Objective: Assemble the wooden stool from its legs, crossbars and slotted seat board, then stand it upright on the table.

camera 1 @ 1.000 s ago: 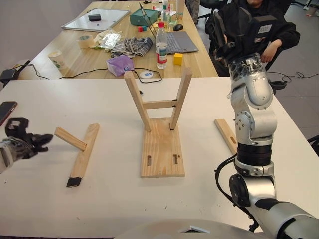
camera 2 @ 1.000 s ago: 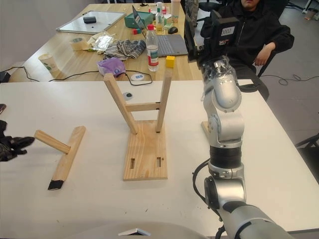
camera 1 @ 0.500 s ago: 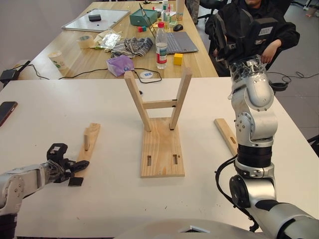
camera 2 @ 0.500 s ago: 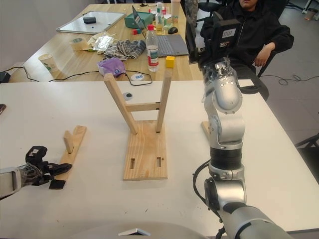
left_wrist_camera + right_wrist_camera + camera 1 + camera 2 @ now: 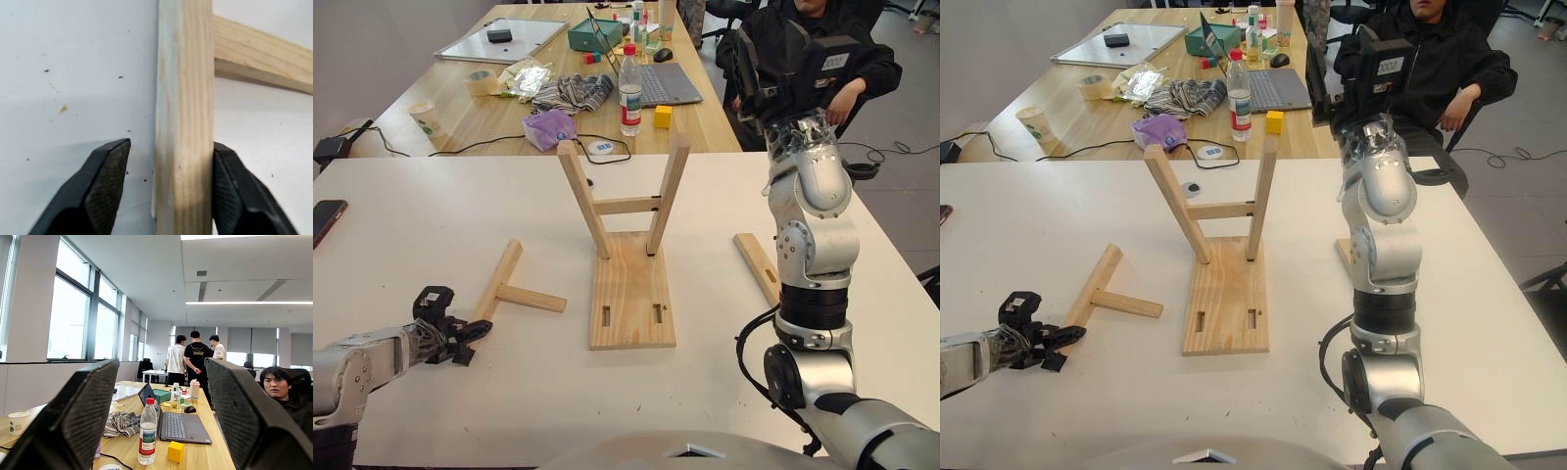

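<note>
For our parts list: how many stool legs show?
4 legs: two upright in the seat board, one left between the left fingers, one right, partly behind the arm.

Head stereo pair, two wrist cameras

The slotted seat board (image 5: 631, 291), pale wood, lies flat, its length running away from the robot; two legs (image 5: 579, 196) stand in its far slots, splaying outward toward their tops, joined by a crossbar (image 5: 626, 206); its two near slots (image 5: 607, 315) are unfilled; left of the board a third leg (image 5: 499, 279) lies flat, a second crossbar (image 5: 530, 299) jutting from it toward the board; right of the board, apart, a fourth leg (image 5: 756, 264) lies flat.
</note>
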Controlling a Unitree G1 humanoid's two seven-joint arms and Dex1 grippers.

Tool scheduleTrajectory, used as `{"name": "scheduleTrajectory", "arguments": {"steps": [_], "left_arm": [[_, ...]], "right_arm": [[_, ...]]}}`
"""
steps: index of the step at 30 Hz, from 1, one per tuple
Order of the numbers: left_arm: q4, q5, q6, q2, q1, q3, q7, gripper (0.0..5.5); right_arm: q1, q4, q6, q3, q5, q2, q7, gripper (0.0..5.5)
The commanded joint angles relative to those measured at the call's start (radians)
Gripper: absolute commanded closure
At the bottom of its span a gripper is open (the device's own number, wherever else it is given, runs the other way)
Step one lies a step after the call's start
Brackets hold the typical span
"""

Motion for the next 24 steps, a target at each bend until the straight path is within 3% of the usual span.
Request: {"name": "scheduleTrajectory", "arguments": {"steps": [1, 8, 12, 15, 18, 21, 24], "left_arm": [[0.001, -0.014, 0.026, -0.016, -0.013, 0.022, -0.014, 3.57], [0.054, -0.054, 0.077, -0.044, -0.09, 0.087, -0.015, 4.48], [0.116, -0.115, 0.08, -0.097, -0.165, 0.206, -0.015, 4.52], [0.151, -0.32, 0.066, -0.17, -0.296, 0.383, -0.068, 4.52], [0.184, -0.616, 0.123, -0.218, -0.423, 0.485, -0.061, 4.52], [0.17, -0.964, 0.112, -0.244, -0.437, 0.462, -0.003, 4.52], [0.13, -1.239, 0.024, -0.255, -0.436, 0.349, 0.085, 4.52]], "right_arm": [[-0.005, 0.0, 0.011, 0.001, -0.007, -0.015, 0.0, 2.27], [-0.011, 0.008, 0.006, -0.003, -0.009, -0.019, 0.0, 2.27], [-0.015, 0.012, 0.004, -0.007, -0.002, -0.024, 0.008, 2.27], [-0.04, 0.023, 0.058, -0.07, 0.122, -0.012, 0.046, 2.27], [-0.086, 0.053, 0.147, -0.139, 0.286, -0.03, 0.121, 2.27], [-0.143, 0.112, 0.276, -0.199, 0.469, -0.048, 0.207, 2.27], [-0.21, 0.208, 0.464, -0.248, 0.667, -0.085, 0.312, 2.27]]}}
